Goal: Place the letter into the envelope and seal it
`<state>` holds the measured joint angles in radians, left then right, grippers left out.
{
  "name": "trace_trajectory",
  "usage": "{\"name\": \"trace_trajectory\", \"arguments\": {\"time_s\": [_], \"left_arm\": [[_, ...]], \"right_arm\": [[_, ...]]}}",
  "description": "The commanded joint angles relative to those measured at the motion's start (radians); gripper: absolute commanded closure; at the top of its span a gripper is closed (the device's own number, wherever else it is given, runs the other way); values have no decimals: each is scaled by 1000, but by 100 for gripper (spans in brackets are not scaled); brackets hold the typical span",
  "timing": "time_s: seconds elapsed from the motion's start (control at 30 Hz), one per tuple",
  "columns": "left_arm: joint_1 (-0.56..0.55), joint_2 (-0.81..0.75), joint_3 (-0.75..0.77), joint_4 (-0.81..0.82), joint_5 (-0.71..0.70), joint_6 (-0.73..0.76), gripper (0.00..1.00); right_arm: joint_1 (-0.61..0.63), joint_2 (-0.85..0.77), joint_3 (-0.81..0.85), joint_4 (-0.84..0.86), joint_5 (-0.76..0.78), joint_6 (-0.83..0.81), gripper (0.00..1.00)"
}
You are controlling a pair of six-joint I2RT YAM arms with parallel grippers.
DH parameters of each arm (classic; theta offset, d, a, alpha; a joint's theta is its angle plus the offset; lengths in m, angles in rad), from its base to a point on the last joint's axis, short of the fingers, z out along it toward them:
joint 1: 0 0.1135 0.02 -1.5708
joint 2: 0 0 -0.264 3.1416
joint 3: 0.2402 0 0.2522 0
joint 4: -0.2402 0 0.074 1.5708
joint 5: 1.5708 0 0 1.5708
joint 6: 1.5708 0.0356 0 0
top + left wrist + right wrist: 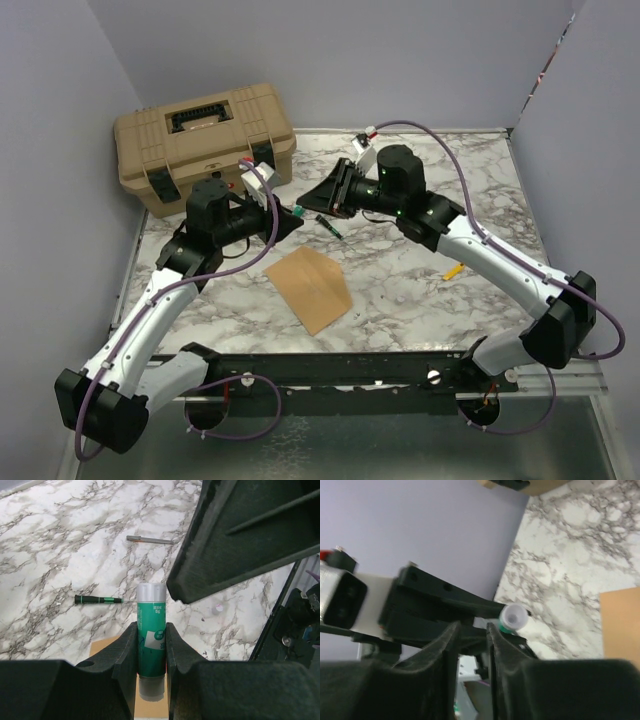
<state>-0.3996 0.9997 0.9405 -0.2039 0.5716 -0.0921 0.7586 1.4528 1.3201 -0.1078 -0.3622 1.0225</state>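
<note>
On my overhead feed the white marble-look table (430, 300) has a tan hard case (205, 140) parked in the upper left corner. The brown envelope (308, 288) lies flat around the middle, turned at an angle. A green-handled screwdriver (328, 225) lies just above it, and there's a small yellow bit (453, 270) off to the right. The left wrist cam also shows a thin grey metal rod (150, 540) near the top of its frame

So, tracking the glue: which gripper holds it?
The left gripper: the green glue stick sits clamped in it; the right gripper is beside its cap.
</note>
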Motion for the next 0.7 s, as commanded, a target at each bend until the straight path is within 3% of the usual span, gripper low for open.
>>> {"name": "trace_trajectory", "arguments": {"time_s": [0.0, 0.07, 0.13, 0.4, 0.57, 0.67], "left_arm": [[-1, -25, 13, 14, 47, -9, 100], [-1, -28, 14, 15, 43, -4, 100], [-1, -31, 15, 14, 39, 2, 100], [-2, -29, 21, 14, 59, 9, 100], [-2, -30, 17, 13, 97, 15, 100], [-1, -34, 15, 12, 93, 8, 100]], "right_arm": [[6, 21, 82, -85, 14, -45, 59], [7, 36, 104, -156, 30, -45, 47], [7, 40, 106, -198, 44, -37, 42], [6, 82, 112, -201, -26, -11, 40], [7, 94, 117, -182, -23, -15, 50], [7, 92, 113, -164, -24, -4, 71]]}}
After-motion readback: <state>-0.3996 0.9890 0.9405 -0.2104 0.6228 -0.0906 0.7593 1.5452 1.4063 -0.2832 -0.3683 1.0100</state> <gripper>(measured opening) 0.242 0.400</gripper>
